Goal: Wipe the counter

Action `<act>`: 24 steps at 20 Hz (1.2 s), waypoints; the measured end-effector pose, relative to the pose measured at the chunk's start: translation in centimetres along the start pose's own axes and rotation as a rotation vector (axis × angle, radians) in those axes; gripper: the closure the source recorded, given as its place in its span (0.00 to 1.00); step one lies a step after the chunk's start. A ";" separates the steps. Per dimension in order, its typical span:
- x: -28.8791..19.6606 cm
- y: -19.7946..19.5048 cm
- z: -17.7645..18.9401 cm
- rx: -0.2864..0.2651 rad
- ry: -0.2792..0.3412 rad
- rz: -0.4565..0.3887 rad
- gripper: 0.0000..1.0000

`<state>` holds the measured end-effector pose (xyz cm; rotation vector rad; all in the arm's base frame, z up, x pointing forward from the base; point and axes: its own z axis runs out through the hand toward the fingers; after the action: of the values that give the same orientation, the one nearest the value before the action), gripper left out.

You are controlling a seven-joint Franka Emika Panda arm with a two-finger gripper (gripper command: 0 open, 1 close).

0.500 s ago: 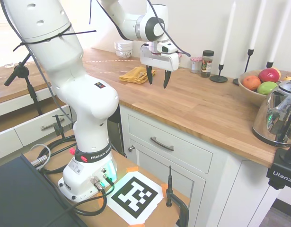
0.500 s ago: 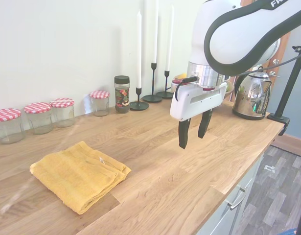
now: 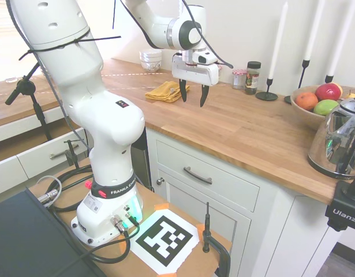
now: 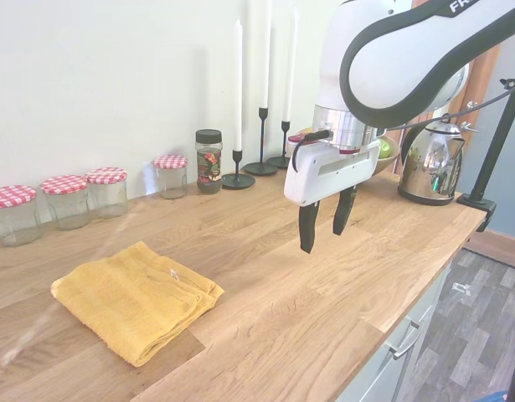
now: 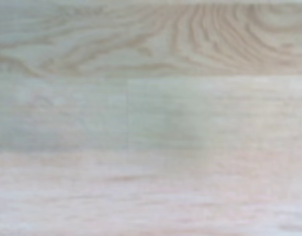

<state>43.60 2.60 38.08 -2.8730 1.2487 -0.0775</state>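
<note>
Cloth (image 4: 136, 299) sits folded at the left of the wooden desk (image 4: 324, 285), well apart from the gripper (image 4: 320, 226) hovering mid-desk with fingers spread and empty, so drop square onto the folds before any wiping stroke.

counter (image 4: 324, 293) | on it: yellow towel (image 4: 136, 300), jars (image 4: 106, 191), candlesticks (image 4: 260, 167), kettle (image 4: 431, 163), fruit bowl (image 3: 309, 112)

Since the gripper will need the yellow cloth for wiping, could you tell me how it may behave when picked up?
The cloth lies folded in soft layers, so it will likely droop and unfold. It looks like light terry, probably easy to pinch, not slippery.
</note>
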 end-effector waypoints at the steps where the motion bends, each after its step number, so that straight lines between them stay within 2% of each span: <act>1: 0.0 -0.4 -0.1 0.002 0.002 -0.006 0.00; 7: -1.1 -4.5 -0.9 0.006 0.026 -0.066 0.00; 13: -3.2 -10.2 -1.6 -0.015 0.054 -0.117 0.00; 18: -3.9 -14.5 -2.8 -0.010 0.046 -0.150 0.00; 24: -5.4 -19.2 -2.5 -0.011 0.035 -0.198 0.00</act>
<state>53.82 19.65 40.90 -3.0085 0.9685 -0.1232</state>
